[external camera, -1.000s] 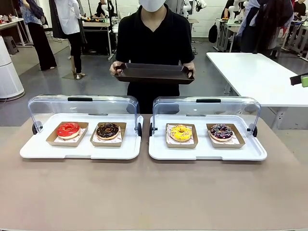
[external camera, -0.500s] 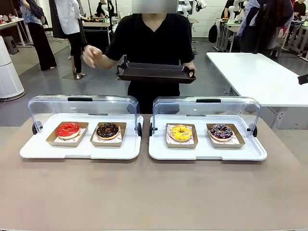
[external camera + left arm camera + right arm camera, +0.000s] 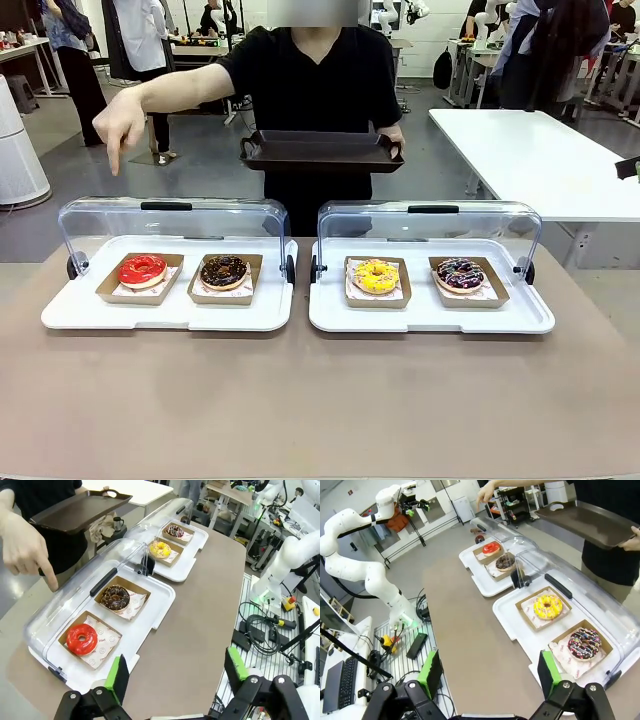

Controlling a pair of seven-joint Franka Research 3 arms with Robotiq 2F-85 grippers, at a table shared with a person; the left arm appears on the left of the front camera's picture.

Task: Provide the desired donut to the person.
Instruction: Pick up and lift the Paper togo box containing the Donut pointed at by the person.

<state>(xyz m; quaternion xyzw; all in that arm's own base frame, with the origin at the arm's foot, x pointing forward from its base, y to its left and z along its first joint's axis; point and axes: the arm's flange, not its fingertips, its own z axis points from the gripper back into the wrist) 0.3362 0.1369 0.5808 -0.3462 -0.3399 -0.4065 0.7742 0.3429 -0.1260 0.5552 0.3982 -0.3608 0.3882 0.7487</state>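
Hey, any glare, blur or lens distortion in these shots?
Front view: evenly lit and sharp, faint reflections on the left lid. Left wrist view: wide-angle, scene tilted, and the person's pointing hand looks washed out. Right wrist view: bright streaks on the nearest lid.

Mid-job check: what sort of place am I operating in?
Probably a lab staged as a donut counter. White plastic display trays with clear hinged lids hold iced donuts on a brown table, but tangled black cables lie beside it and a plain white work table stands on bare grey floor behind.
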